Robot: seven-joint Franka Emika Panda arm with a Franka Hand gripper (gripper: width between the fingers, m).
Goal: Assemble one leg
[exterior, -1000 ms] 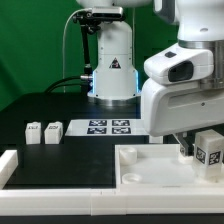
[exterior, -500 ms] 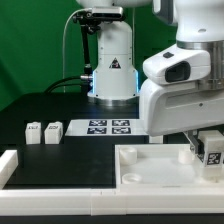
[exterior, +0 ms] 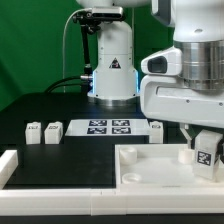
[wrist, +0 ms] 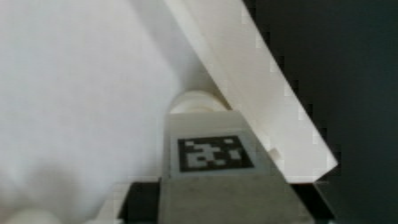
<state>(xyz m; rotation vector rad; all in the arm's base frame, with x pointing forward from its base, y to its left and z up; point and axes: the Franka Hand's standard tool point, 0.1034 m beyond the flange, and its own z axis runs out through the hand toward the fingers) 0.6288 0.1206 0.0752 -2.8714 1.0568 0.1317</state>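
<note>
My gripper [exterior: 203, 146] is shut on a leg [exterior: 207, 153], a small white block with a black-and-white tag. It holds the leg upright over the near right corner of the large white panel [exterior: 150, 170] in the exterior view. In the wrist view the leg [wrist: 217, 135] stands between my fingers, gripper [wrist: 217, 205], with a round white peg beyond it, close to the panel's raised edge [wrist: 267, 95]. I cannot tell whether it touches the panel. Two more legs [exterior: 33, 132] [exterior: 53, 131] lie on the black table at the left.
The marker board [exterior: 110, 127] lies behind the panel, near the robot base [exterior: 112, 75]. Another small white piece [exterior: 157, 129] sits next to its right end. A white angled bracket [exterior: 8, 166] lies at the front left.
The hand has turned more upright and shifted a little to the exterior view's left, with the leg still held over the panel's right corner.
</note>
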